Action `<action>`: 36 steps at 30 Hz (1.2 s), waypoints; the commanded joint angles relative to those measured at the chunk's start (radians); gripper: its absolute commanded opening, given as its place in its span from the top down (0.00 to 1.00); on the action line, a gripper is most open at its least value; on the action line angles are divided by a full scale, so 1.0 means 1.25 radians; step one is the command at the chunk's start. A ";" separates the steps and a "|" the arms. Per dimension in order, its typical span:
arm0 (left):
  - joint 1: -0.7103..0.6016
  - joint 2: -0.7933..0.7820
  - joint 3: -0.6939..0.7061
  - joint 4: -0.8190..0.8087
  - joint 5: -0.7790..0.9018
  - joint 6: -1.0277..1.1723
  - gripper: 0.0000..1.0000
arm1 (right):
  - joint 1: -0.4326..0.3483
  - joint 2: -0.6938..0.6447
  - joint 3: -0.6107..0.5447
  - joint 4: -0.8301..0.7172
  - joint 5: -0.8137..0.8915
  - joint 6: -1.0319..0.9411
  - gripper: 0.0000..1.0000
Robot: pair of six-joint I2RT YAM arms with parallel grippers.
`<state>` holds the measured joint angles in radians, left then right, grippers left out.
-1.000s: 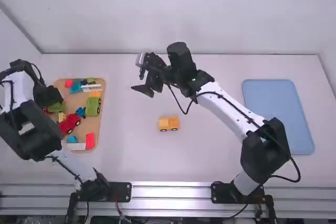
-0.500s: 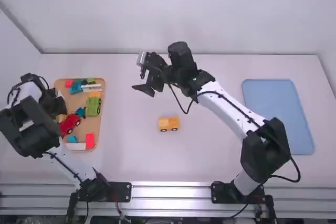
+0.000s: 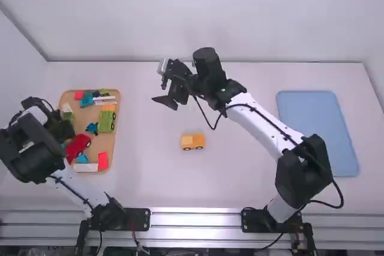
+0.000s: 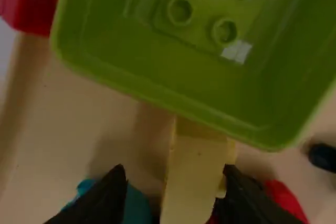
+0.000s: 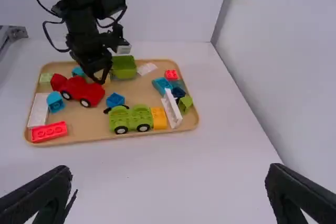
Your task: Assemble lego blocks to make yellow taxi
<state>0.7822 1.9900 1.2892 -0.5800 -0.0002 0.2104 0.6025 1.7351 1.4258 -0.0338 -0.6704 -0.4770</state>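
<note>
**Left gripper [image 3: 65,130] low over tan tray [image 3: 87,116]**

See its fingers parted, either side of pale-yellow block [image 4: 191,177]. Find right gripper [image 3: 159,84] wide apart, above white table [image 3: 240,178]. Locate wheeled yellow toy car [image 3: 192,141] on tabletop, between tan tray and rounded-corner blue tray [image 3: 315,130]. Record plain pale wall [image 3: 198,16] behind. Note hollow green block [image 4: 184,66], round studs inside.

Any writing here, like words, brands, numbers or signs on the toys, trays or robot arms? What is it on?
None that I can read.
The yellow toy car, wooden tray, blue tray, left arm and right arm show no readable text.
The studs on the green block are too blurred to tell whether they carry lettering.
</note>
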 commanded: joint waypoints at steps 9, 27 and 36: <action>-0.002 0.007 -0.043 0.027 0.027 -0.011 0.64 | -0.006 0.001 0.027 -0.001 -0.001 0.002 0.02; -0.004 -0.088 -0.044 0.048 0.076 -0.108 0.95 | -0.026 0.001 0.027 0.004 -0.002 0.053 0.02; -0.110 -0.435 -0.242 0.201 0.257 -0.028 0.95 | -0.092 0.027 0.027 0.067 -0.126 0.197 0.02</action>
<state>0.6895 1.5349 1.0462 -0.3321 0.2188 0.1375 0.4999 1.7416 1.4258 0.0441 -0.7525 -0.3138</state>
